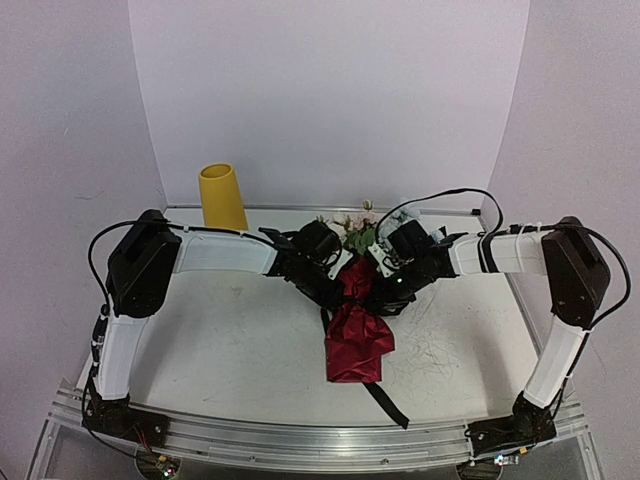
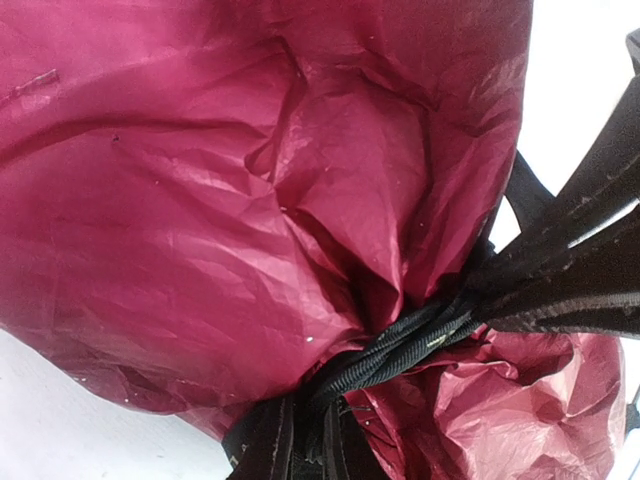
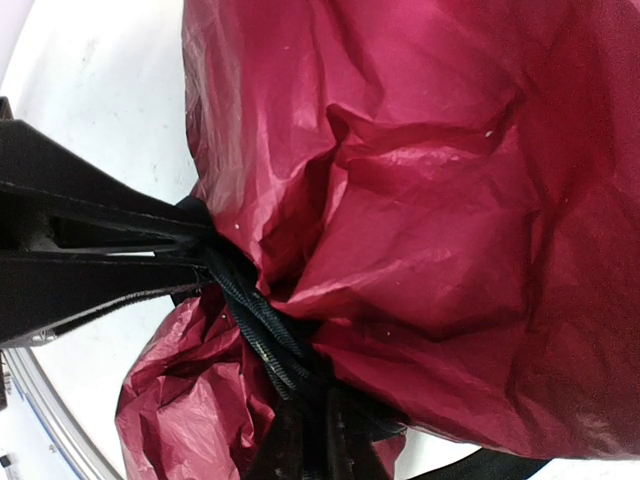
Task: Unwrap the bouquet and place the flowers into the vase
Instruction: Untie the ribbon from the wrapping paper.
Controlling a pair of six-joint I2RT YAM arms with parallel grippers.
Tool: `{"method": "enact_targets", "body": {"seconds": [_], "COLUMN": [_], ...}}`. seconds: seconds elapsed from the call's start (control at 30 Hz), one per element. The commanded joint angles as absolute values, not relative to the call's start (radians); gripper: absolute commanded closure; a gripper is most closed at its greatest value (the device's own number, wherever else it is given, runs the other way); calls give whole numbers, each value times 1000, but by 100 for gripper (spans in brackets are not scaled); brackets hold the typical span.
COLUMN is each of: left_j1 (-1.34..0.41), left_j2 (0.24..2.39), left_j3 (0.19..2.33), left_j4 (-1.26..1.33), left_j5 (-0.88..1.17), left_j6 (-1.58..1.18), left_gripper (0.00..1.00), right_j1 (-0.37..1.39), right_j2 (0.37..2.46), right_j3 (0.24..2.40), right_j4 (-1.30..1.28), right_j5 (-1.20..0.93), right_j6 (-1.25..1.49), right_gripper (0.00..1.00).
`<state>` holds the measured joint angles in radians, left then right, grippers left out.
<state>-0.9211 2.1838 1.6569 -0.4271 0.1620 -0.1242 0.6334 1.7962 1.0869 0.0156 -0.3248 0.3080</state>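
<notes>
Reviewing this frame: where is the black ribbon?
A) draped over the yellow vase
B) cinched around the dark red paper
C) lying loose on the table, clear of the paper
B: both wrist views show the black ribbon pulled tight around the dark red paper, gathering it at a narrow neck.

Light: we see bright, even, diffuse light from above; the white walls [image 1: 330,90] take a faint lilac cast.
Shadows: we find only soft, pale ones on the table [image 1: 230,340] beside the red paper [image 1: 358,345].
Glare: we note a pale sheen on the paper's creases in both wrist views, and the table blown out white behind.
Sharpness: we read the ribbon [image 2: 400,345] weave clearly.
Distortion: we see the front rail [image 1: 320,440] bowed.
</notes>
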Motion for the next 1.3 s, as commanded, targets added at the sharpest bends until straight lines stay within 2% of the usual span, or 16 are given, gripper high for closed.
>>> {"method": "enact_targets", "body": {"seconds": [0.0,0.1,0.23,0.3,0.37,0.47,0.8,1.13,1.27], "left_j1": [-919,-919,-919,-919,-919,-919,-919,-919,-919], "left_j2": [2125,2119,2116,2112,2107,2103,2115,2129,2131], "left_j3": [1683,1674,1676,1675,1675,1676,1701,1741,1746], "left_j4": [-425,-429,-433,-433,-432,-433,-433,-433,-433], "left_j5": [143,135,129,129,137,163,196,215,228], "left_j6": [-128,-135,-147,-149,-146,-138,-139,-146,-146], "left_gripper": [90,91,94,94,94,94,94,98,100], "right_j1": [630,630,630,631,631,630,630,630,631], "right_j2": [1779,1768,1752,1743,1741,1753,1827,1832,1847], "right_j3": [1124,1126,1116,1108,1105,1111,1176,1178,1188], "right_j4": [-36,-37,-37,-36,-34,-23,-22,-22,-23], "right_j5": [-315,-305,-300,-302,-311,-322,-348,-357,-367], "right_j6": [321,332,339,342,343,343,335,333,332], "right_gripper": [95,99,100,95,84,78,79,80,84]}}
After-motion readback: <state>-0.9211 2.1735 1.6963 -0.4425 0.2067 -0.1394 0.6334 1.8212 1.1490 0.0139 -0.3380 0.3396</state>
